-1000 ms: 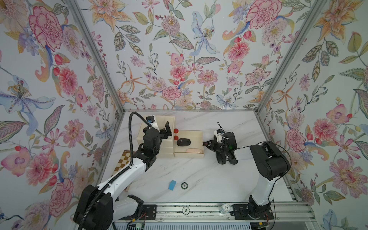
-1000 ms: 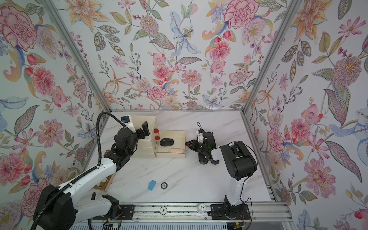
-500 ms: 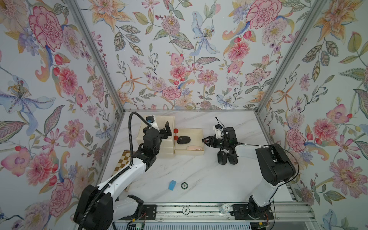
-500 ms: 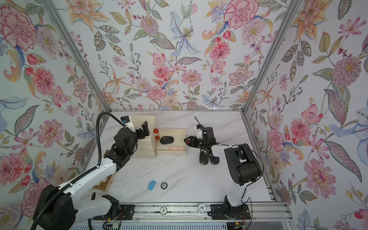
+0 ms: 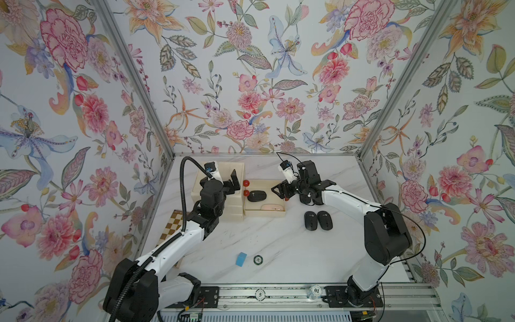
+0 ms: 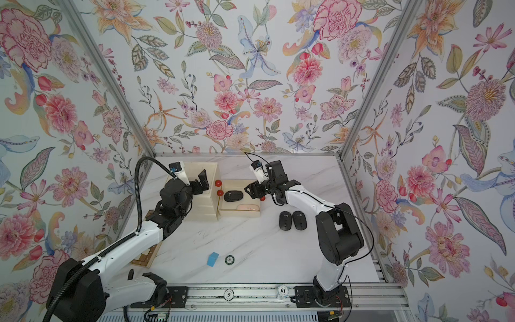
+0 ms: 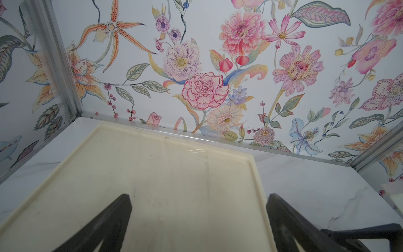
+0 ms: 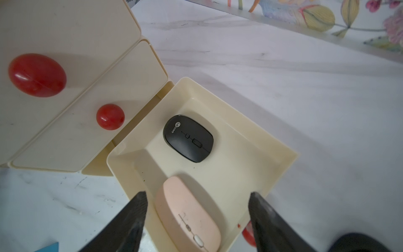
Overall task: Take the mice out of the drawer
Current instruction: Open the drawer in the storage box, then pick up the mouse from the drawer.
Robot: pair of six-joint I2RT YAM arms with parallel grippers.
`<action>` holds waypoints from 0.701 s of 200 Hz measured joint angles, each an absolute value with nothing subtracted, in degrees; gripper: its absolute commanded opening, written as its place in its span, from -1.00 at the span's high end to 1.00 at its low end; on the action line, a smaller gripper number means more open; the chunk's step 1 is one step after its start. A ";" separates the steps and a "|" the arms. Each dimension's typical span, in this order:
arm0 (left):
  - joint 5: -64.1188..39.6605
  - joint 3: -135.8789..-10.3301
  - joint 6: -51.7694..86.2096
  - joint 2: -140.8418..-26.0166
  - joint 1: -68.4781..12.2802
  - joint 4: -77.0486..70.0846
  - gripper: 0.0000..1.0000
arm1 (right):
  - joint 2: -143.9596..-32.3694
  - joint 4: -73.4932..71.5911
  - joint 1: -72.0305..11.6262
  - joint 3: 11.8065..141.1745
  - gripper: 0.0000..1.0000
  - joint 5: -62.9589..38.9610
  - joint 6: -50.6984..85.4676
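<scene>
The cream drawer [image 5: 264, 214] stands pulled out of its cabinet. A black mouse [image 5: 257, 196] [image 8: 188, 138] and a pale pink mouse [image 5: 273, 207] [image 8: 187, 215] lie inside it. Two more black mice [image 5: 311, 220] [image 5: 325, 220] lie side by side on the table to its right, seen in both top views. My right gripper [image 5: 280, 191] [image 8: 197, 194] hovers open over the drawer's right end, above the pink mouse, holding nothing. My left gripper [image 5: 234, 181] [image 7: 198, 196] is open and empty over the cabinet top [image 7: 174, 174].
Two red knobs [image 5: 246, 183] [image 5: 246, 193] stick out of the shut drawers above the open one. A blue block [image 5: 241, 258] and a round black-and-white chip [image 5: 258, 259] lie near the front. A chessboard [image 5: 172, 225] sits by the left wall under my left arm.
My right gripper let go of the open drawer's red knob, then rose and swung back left over the drawer, its jaws widening. The left arm has not moved.
</scene>
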State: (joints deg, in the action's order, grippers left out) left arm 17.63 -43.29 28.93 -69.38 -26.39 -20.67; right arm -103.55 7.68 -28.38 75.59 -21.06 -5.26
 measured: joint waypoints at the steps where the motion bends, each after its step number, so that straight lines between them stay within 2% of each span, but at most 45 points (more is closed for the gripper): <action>1: 17.63 -43.31 28.93 -69.38 -26.39 -20.64 -0.99 | -103.77 7.79 -28.42 75.83 -0.54 -21.02 -5.52; 69: 18.26 -44.10 28.97 -69.10 -26.39 -18.52 -0.99 | -119.98 14.83 -34.24 89.60 -0.62 -18.13 -22.26; 140: 18.50 -44.99 29.17 -68.66 -26.39 -15.92 -0.99 | -126.56 15.81 -36.36 94.26 -0.66 -15.68 -27.83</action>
